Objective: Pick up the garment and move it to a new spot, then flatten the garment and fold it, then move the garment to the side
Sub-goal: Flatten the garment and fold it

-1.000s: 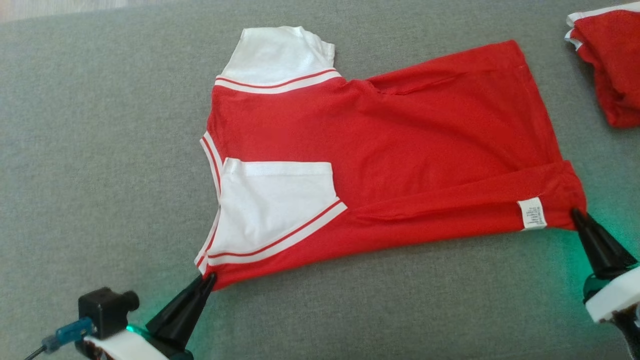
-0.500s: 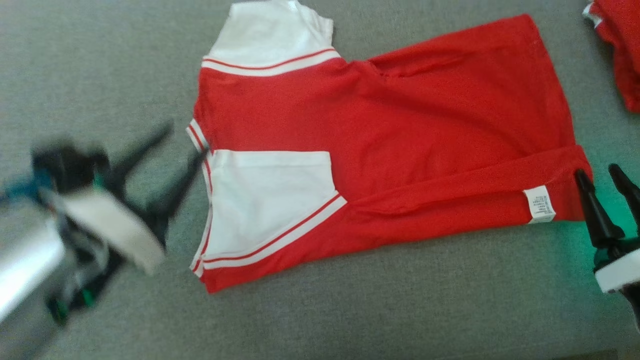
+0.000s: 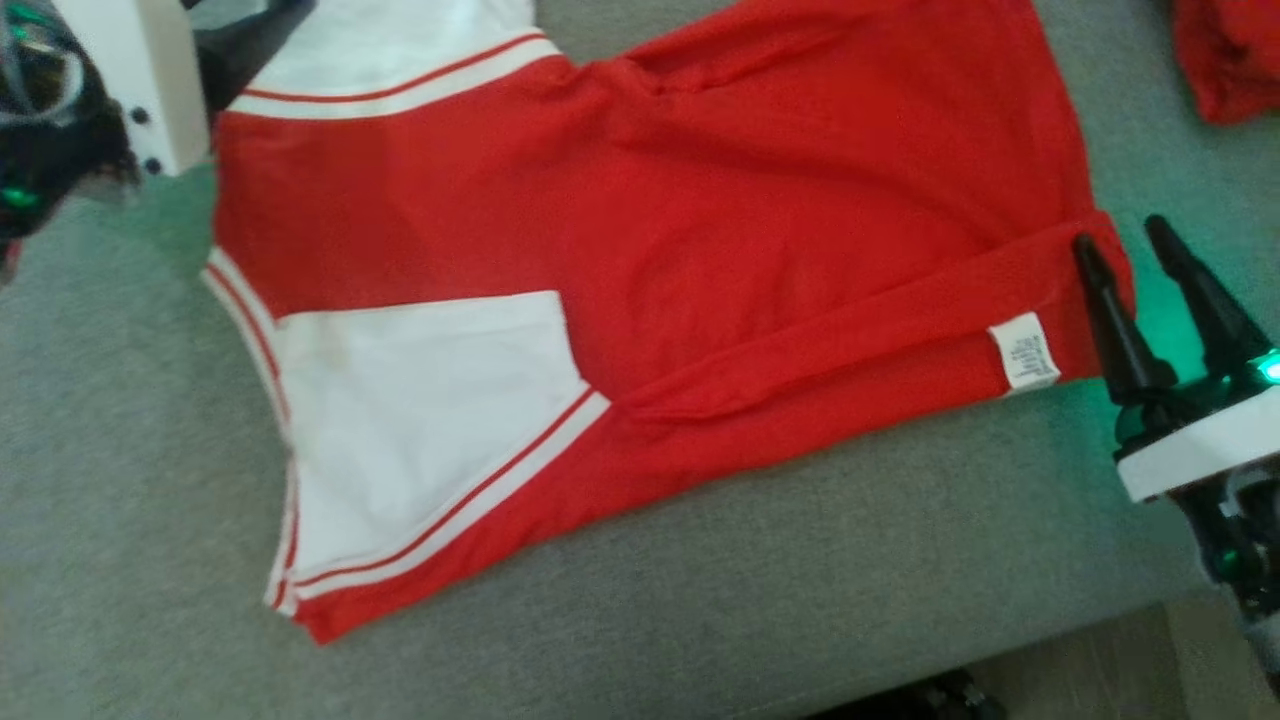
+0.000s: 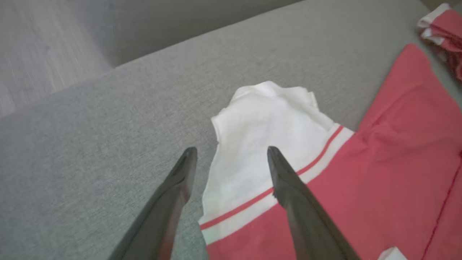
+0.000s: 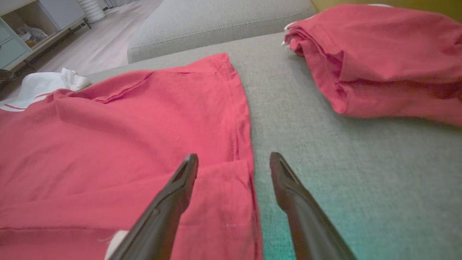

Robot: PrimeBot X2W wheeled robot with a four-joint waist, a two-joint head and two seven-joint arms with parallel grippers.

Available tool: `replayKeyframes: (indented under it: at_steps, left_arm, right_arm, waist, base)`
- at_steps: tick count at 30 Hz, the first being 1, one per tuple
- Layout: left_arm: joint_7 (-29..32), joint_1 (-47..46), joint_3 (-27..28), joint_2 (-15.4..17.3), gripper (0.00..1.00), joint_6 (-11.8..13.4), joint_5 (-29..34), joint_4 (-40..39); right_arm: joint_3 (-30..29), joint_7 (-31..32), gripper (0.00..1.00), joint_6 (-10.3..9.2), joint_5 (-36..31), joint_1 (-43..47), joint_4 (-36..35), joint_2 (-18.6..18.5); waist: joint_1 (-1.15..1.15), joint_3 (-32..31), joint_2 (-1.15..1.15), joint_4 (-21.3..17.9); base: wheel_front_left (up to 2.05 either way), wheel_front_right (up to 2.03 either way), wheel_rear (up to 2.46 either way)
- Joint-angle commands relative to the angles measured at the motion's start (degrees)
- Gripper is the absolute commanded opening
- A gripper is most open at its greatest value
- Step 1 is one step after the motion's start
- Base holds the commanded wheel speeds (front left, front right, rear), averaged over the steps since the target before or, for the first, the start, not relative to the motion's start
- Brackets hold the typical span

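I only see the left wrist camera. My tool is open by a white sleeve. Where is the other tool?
Observer: The right tool is open at the hem corner of the T-shirt, one finger over red cloth, the other over the grey cushion.
Operator: Is there another sleeve?
Observer: Yes, the near white sleeve lies folded over the red body.
Operator: Any tag?
Observer: A white label shows on the folded edge beside the right tool.

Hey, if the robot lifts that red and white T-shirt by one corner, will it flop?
Probably floppy: the T-shirt lies limp, creased, with a folded-over edge, so it should drape from a pinched corner. Likely light, being thin cloth. It may drag on the textured grey cushion.
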Motion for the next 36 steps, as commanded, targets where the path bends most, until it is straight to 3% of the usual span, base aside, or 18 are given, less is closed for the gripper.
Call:
replayKeyframes:
  at_steps: [1, 11, 22, 25, 26, 27, 34, 35, 36]
  left_arm:
    - [0.64, -2.70, 2.52, 2.65, 1.00, -0.09, 0.34, -0.30]
    - [2.05, -4.36, 4.31, 0.84, 1.00, -1.69, -4.08, 1.62]
    - [2.94, -6.98, 3.65, 0.00, 0.97, -2.61, -3.02, 0.41]
    - [2.81, -7.45, 3.50, 0.09, 0.84, -2.88, -2.52, 0.22]
    - [2.71, -7.54, 3.45, 0.08, 0.65, -2.99, -2.38, 0.15]
    - [2.49, -7.65, 3.39, 0.10, 0.52, -3.11, -2.13, 0.05]
    - [0.20, -8.21, 3.28, -0.22, 0.31, -3.95, -0.78, 0.07]
    - [-0.16, -8.30, 3.20, -0.37, 0.18, -4.14, -0.65, 0.05]
    - [-0.54, -8.40, 3.17, -0.53, 0.00, -4.29, -0.56, 0.10]
  right_arm:
    - [0.64, -0.91, 1.00, 0.39, -0.25, 0.24, -0.95, -1.15]
    - [0.92, -3.60, 1.00, 0.39, -0.09, -1.06, 2.56, 0.01]
    - [0.72, -4.80, 1.00, 0.39, -0.90, -2.57, 4.72, 0.96]
    - [0.83, -4.85, 1.00, 0.39, -1.08, -2.70, 5.07, 1.23]
    - [0.88, -4.86, 1.00, 0.39, -1.14, -2.76, 5.15, 1.30]
    - [0.94, -4.87, 1.00, 0.39, -1.18, -2.82, 5.23, 1.37]
    - [1.25, -4.75, 1.00, 0.39, -1.40, -3.36, 5.48, 1.45]
    - [1.27, -4.73, 1.00, 0.39, -1.43, -3.42, 5.49, 1.42]
    - [1.28, -4.70, 1.00, 0.39, -1.45, -3.48, 5.49, 1.40]
  waist:
    - [-0.01, 1.41, 0.00, -1.84]
    - [-0.01, 2.75, 0.00, -3.91]
    - [-0.01, 3.27, 0.00, -4.94]
    - [-0.01, 3.29, 0.00, -4.88]
    - [-0.01, 3.28, 0.00, -4.83]
    - [-0.01, 3.28, 0.00, -4.77]
    - [-0.01, 3.22, 0.00, -4.34]
    - [-0.01, 3.20, 0.00, -4.25]
    - [-0.01, 3.18, 0.00, -4.18]
  base:
    - [0.00, 0.00, 0.00]
    - [0.00, 0.00, 0.00]
    - [0.00, 0.00, 0.00]
    - [0.00, 0.00, 0.00]
    - [0.00, 0.00, 0.00]
    - [0.00, 0.00, 0.00]
    - [0.00, 0.00, 0.00]
    - [0.00, 0.00, 0.00]
    - [0.00, 0.00, 0.00]
